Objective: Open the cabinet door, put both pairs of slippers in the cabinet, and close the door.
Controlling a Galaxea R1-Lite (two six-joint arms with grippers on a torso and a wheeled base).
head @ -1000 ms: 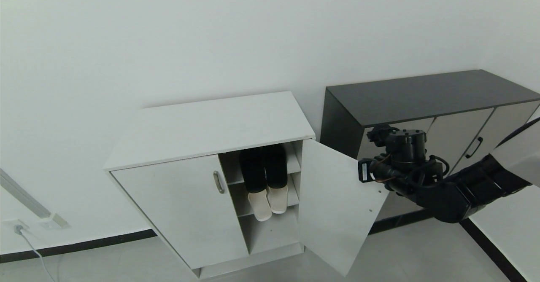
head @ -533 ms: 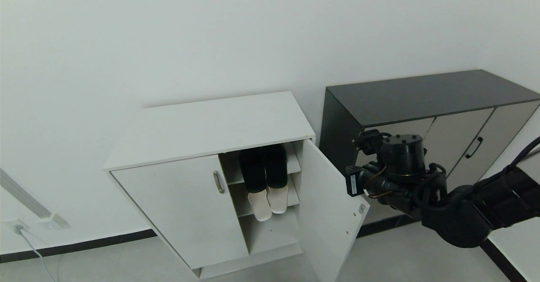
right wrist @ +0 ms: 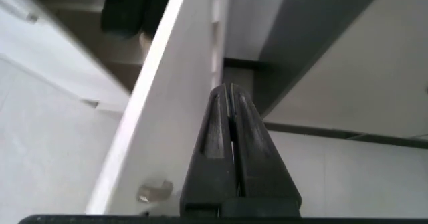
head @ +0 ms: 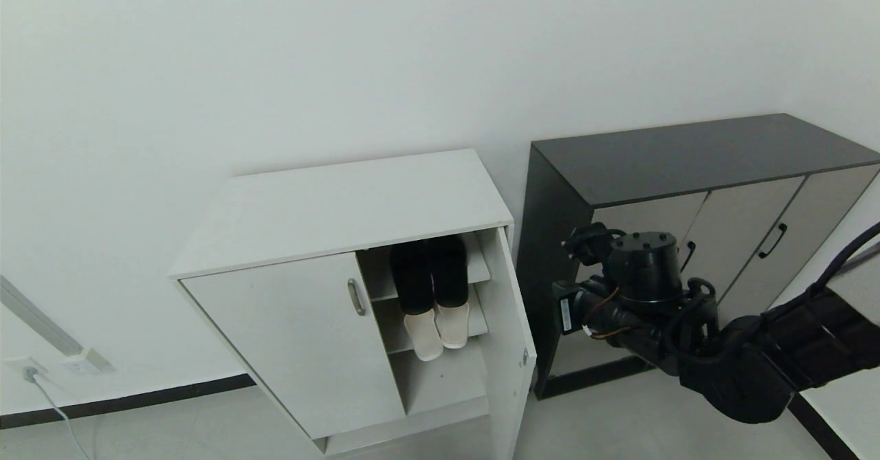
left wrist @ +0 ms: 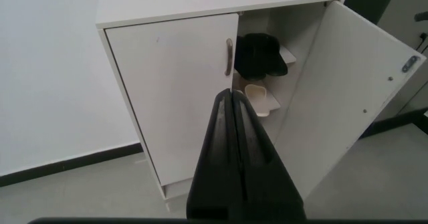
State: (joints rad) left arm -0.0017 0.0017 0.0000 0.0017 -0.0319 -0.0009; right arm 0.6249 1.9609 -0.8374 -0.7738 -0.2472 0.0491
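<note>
The white cabinet (head: 344,205) has its left door (head: 295,336) closed and its right door (head: 505,322) standing ajar, nearly edge-on in the head view. A black pair of slippers (head: 430,274) lies on the upper shelf, toes inward. A cream pair (head: 436,329) lies on the shelf below. My right gripper (right wrist: 231,93) is shut and empty, its tips close to the outer face of the right door, above the door's handle (right wrist: 155,190). My left gripper (left wrist: 233,97) is shut and empty, held back in front of the cabinet's left door handle (left wrist: 229,57).
A dark cabinet (head: 687,157) with grey doors stands right beside the white one, behind my right arm. A wall socket with a cable (head: 27,372) is at the lower left. Bare grey floor lies in front of both cabinets.
The right door has swung from wide open to nearly edge-on, toward closed. My right gripper has moved left along with it.
</note>
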